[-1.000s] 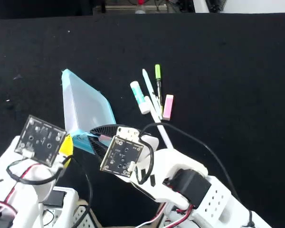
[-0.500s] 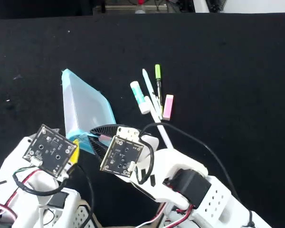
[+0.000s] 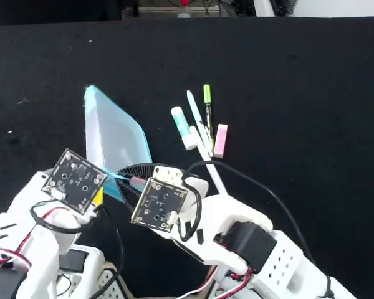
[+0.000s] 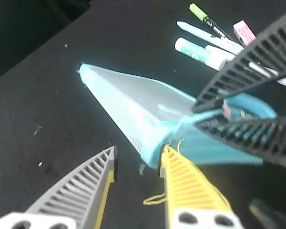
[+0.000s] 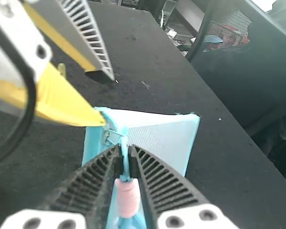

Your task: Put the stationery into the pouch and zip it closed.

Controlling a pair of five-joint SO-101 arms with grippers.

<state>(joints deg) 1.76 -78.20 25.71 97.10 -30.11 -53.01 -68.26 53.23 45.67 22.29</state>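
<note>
The light-blue mesh pouch [image 3: 112, 134] lies left of centre on the black table [image 3: 299, 81], one end lifted. My right gripper [image 5: 125, 150] is shut on the pouch's blue zipper pull cord [image 5: 126, 164], which carries a pink bead [image 5: 127, 192]. My left gripper [image 4: 138, 152] is open at the pouch's near corner [image 4: 150, 150], its yellow finger [image 4: 183, 183] touching that corner. Beside the pouch lie a glue stick [image 3: 183, 126], a white pen [image 3: 196, 117], a green pen [image 3: 207, 96] and a pink eraser [image 3: 220, 139].
Both arm bodies crowd the table's near edge, the left one [image 3: 25, 243] and the right one [image 3: 249, 243]. A black cable [image 3: 215, 177] from the right arm runs close to the stationery. Black tabletop stretches to the far and right sides.
My left arm has swung right, toward the pouch's near corner beside the right gripper. The pouch's far corner has shifted slightly. The right arm has kept still.
</note>
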